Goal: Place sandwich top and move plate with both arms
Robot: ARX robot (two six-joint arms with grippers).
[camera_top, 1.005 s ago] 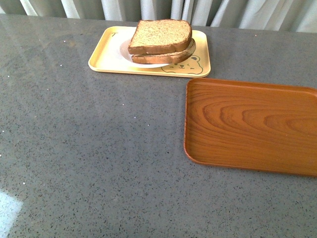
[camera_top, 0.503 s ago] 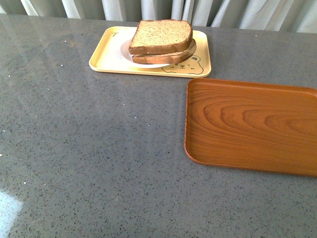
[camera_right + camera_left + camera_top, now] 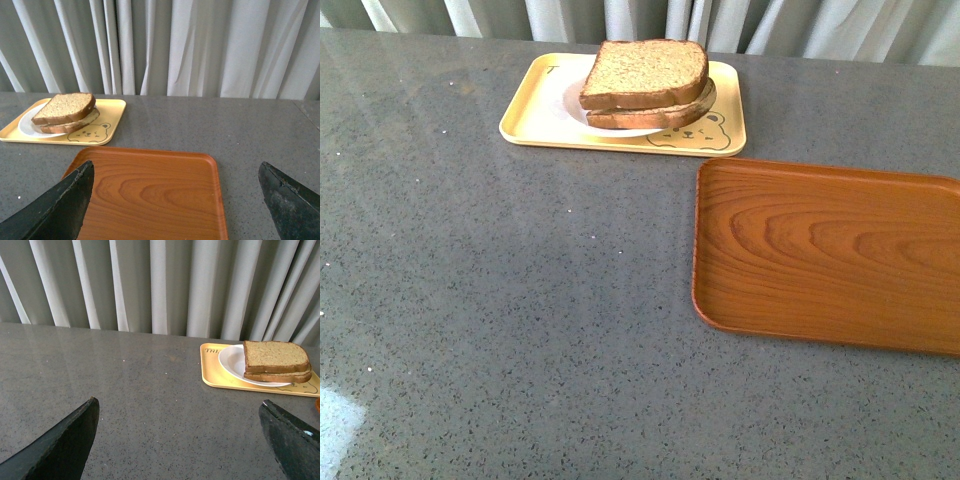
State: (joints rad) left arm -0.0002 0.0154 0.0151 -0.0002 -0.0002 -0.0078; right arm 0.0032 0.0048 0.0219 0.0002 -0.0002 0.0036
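On your grey speckled bench point(image 3: 520, 300), both black two-fingered pincers, left point(image 3: 180, 440) and right point(image 3: 175, 200), gape empty; brown wholemeal sandwich top point(image 3: 645, 70) caps the stack on the round white plate point(image 3: 230, 362).

The place looks like a staged test or demonstration bench rather than a lived-in kitchen. A broad grey speckled stone-look countertop point(image 3: 520, 300) fills the front view, and pale grey pleated curtains point(image 3: 200, 45) hang right behind its far edge as a plain backdrop, hiding any room beyond. The only furnishings are serving pieces: a yellow bear-print tray point(image 3: 535, 120) carrying a white plate point(image 3: 230, 362) with stacked bread, and a brown wood-grain tray point(image 3: 825, 255) just beside it.
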